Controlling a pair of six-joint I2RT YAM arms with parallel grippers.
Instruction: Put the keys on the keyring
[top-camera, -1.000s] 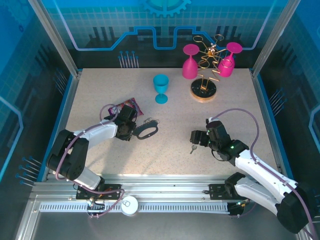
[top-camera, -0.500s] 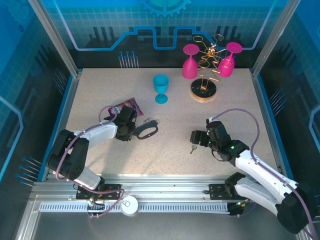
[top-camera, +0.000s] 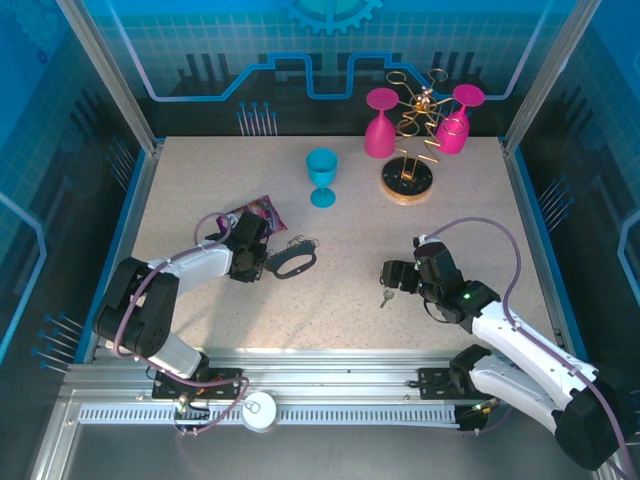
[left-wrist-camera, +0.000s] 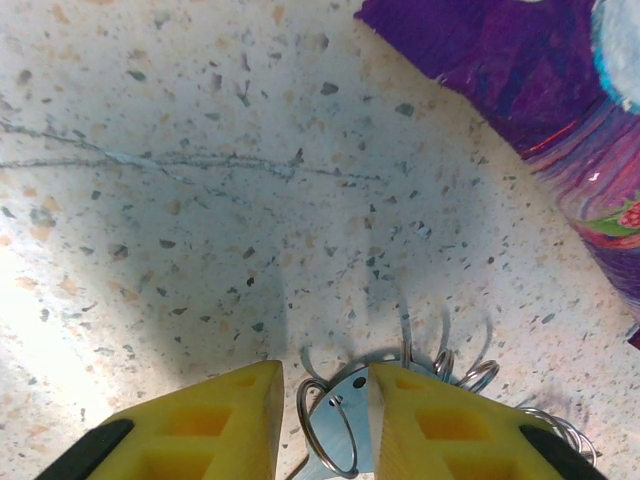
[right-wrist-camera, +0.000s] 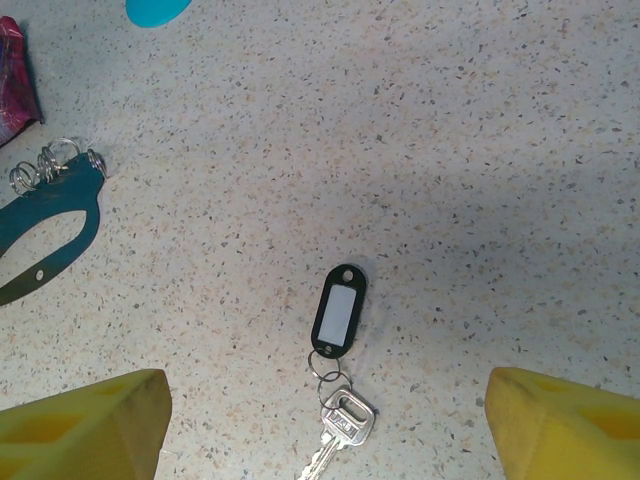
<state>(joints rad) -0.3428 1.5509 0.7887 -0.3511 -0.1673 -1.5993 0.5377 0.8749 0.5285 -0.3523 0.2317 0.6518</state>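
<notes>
The keys (right-wrist-camera: 339, 309), a small silver key on a black tag with a white label, lie flat on the speckled table (top-camera: 340, 300). My right gripper (right-wrist-camera: 328, 425) hovers over them, open wide, with a yellow fingertip in each bottom corner. From above, the keys (top-camera: 384, 296) sit just below the right gripper (top-camera: 396, 276). The dark grey keyring (top-camera: 291, 262) lies left of centre with its small rings at the far end. My left gripper (left-wrist-camera: 323, 420) is part open around one end of the keyring (left-wrist-camera: 350, 425), its plate and a wire ring sitting in the narrow gap.
A purple snack packet (top-camera: 256, 213) lies just behind the left gripper. The blue goblet (top-camera: 322, 177) stands mid-table. Two pink goblets (top-camera: 380, 125) flank the gold wire stand (top-camera: 408, 172) at the back right. Blue walls enclose the table.
The left wrist has shifted very slightly to the left. The keyring, the keys and the right arm stay where they were.
</notes>
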